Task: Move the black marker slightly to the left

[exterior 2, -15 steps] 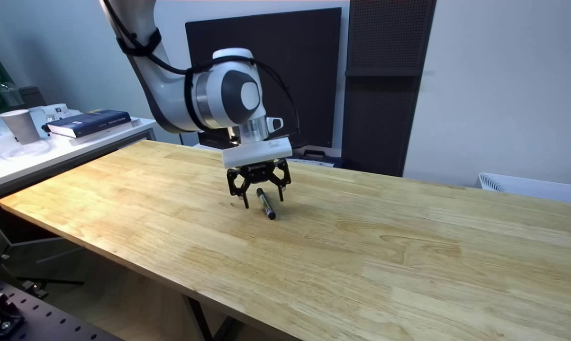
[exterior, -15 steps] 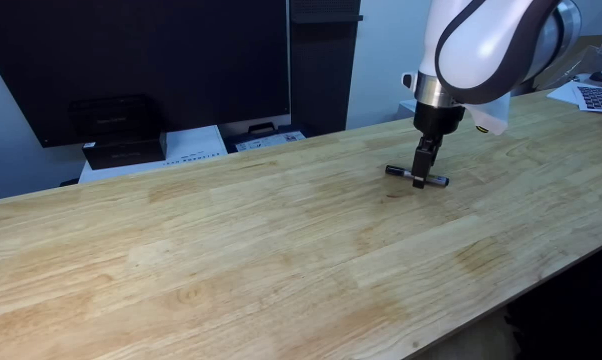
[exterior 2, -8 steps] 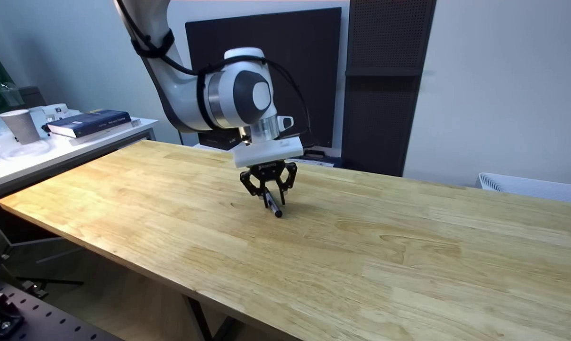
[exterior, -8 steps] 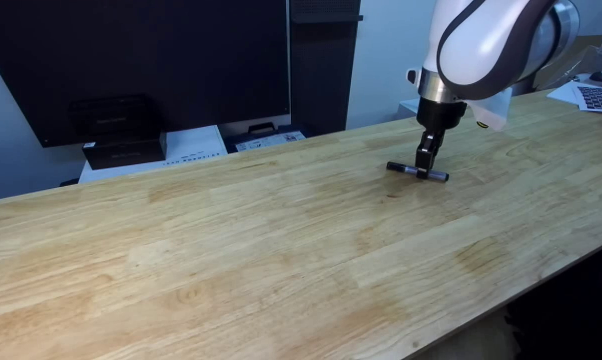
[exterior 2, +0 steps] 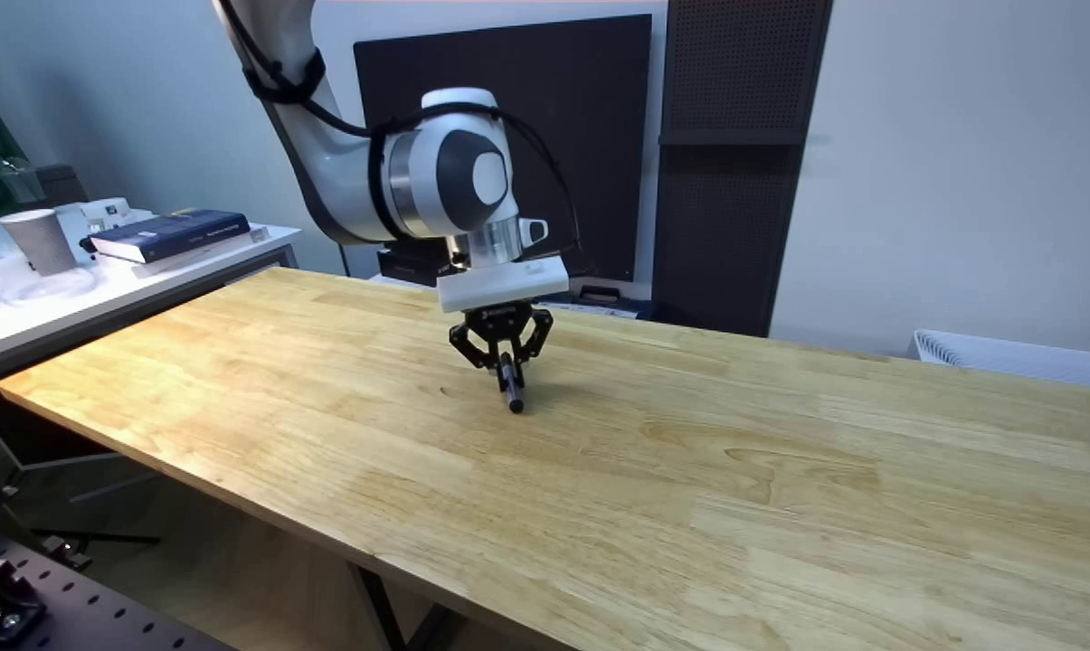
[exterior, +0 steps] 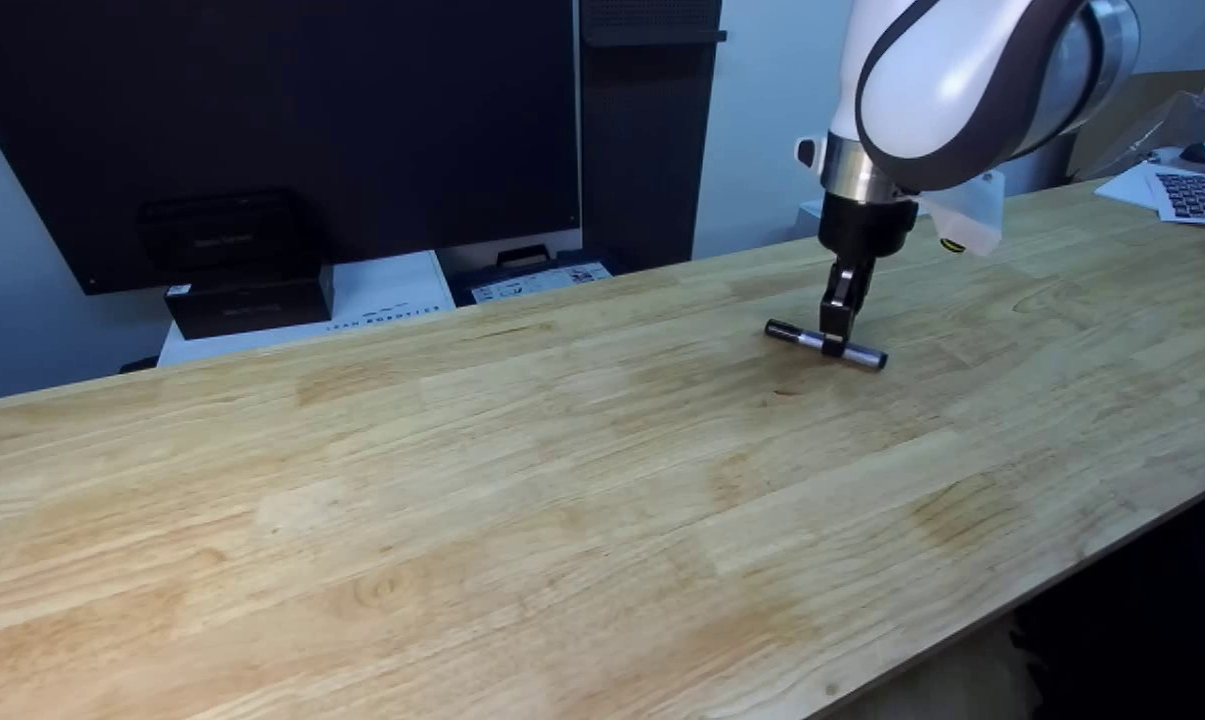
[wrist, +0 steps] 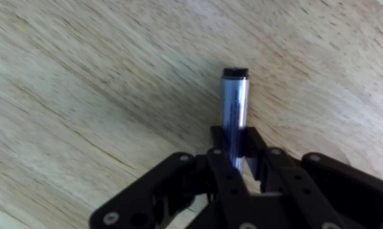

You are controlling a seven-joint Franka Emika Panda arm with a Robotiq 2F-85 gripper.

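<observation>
The black marker (wrist: 235, 98), with a shiny silver-grey barrel and black ends, lies between the two fingers of my gripper (wrist: 235, 138) in the wrist view. Both fingertips press against its barrel, and part of the marker behind them is hidden. In an exterior view the marker (exterior: 862, 355) points out to both sides of the gripper (exterior: 834, 349). Seen nearly end-on in an exterior view, the marker (exterior 2: 514, 396) sticks out towards the camera below the narrowed gripper (exterior 2: 509, 382). It is roughly level, at or just above the tabletop; I cannot tell if it touches.
The wooden table (exterior: 462, 500) stretches wide around the gripper. A keyboard (exterior: 1202, 197) sits at its far right end in an exterior view. Behind the table are a black box (exterior: 250, 303) and a dark panel (exterior: 272, 130). A side desk bears a cup (exterior 2: 40, 242) and a book (exterior 2: 169, 235).
The jaws went from wide apart around the marker to closed on its barrel. The marker has shifted and turned slightly with the gripper.
</observation>
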